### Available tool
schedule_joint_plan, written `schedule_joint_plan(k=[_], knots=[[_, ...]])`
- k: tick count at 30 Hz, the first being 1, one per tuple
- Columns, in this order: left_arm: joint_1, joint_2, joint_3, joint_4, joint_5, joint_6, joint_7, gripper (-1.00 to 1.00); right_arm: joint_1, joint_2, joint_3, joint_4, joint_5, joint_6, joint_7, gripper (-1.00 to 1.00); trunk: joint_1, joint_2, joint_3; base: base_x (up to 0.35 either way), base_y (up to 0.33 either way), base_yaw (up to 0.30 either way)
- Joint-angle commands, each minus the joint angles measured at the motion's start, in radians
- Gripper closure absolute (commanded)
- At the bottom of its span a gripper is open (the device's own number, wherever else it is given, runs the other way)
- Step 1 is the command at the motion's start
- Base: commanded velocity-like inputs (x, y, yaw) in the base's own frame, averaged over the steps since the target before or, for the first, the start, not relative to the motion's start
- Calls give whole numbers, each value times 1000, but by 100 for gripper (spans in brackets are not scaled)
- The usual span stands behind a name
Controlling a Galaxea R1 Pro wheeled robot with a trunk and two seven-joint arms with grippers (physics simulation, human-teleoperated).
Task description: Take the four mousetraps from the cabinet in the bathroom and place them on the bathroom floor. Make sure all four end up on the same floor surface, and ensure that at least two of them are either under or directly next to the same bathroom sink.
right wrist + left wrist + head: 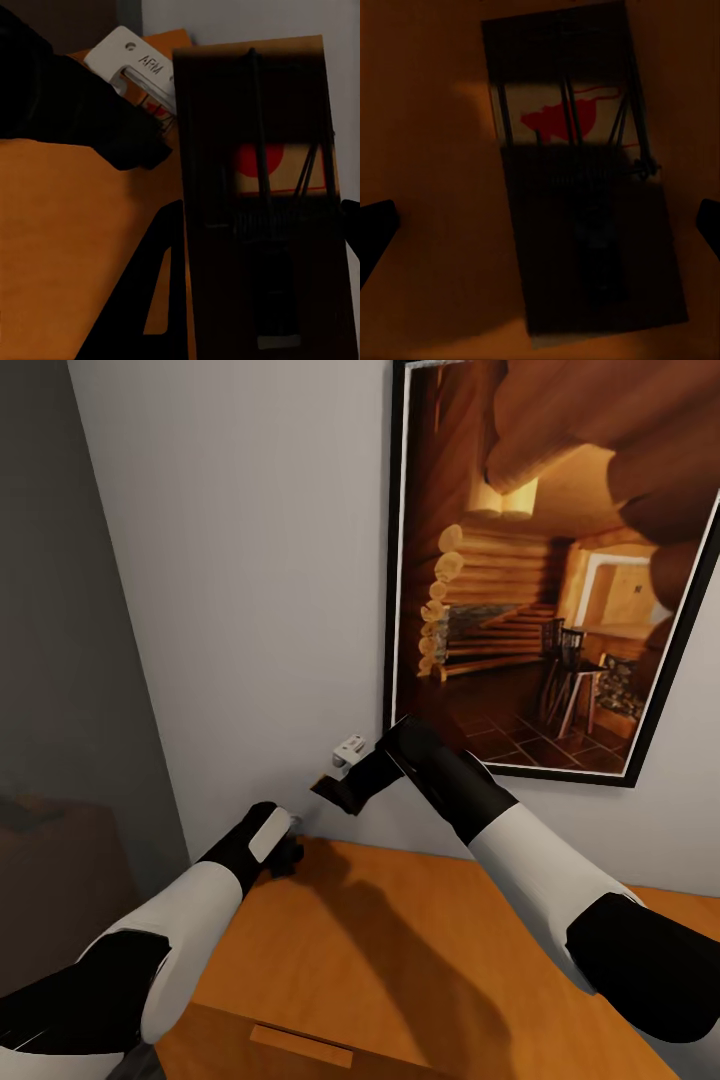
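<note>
A pale grey wall (240,580) is faced, with a large framed picture (540,560) of a log-cabin room hung on it, and below them the top of an orange-brown wooden cabinet (400,960) is seen. Both arms are reached over that top toward the wall. The right gripper (335,788) is raised above the wood and is clenched on a mousetrap (259,217), whose dark slab with wire parts and a red mark is seen close in the right wrist view. The left gripper (290,852) is lowered near the back corner, and in the left wrist view a second mousetrap (585,180) is seen lying flat on the wood between the spread finger tips, so the left gripper is judged released and not yet closed. Bathroom tiles and a sink are nowhere to be made out here. The held trap could be let slip if it is carried by its edge alone, and the flat one could be pushed along the wood or pinched crookedly if the fingers are closed off-centre.
</note>
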Motion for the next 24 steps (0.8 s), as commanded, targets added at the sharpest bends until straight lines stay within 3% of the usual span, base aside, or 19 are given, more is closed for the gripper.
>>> schedule_joint_plan(k=[1,15,16,24], knots=[[0,1,-7,20,12,3,9,-100,-1,0,0,-1,9,3,11,100,0,-1,-2,0,0,0],[0,2,-7,66,13,-50,9,-100,-1,0,0,1,10,3,11,100,0,-1,-2,0,0,0],[0,2,-7,67,13,-51,9,100,-1,0,0,1,10,3,11,100,0,-1,-2,0,0,0],[0,3,-6,72,14,-57,10,100,-1,0,0,1,10,3,11,100,0,-1,-2,0,0,0]])
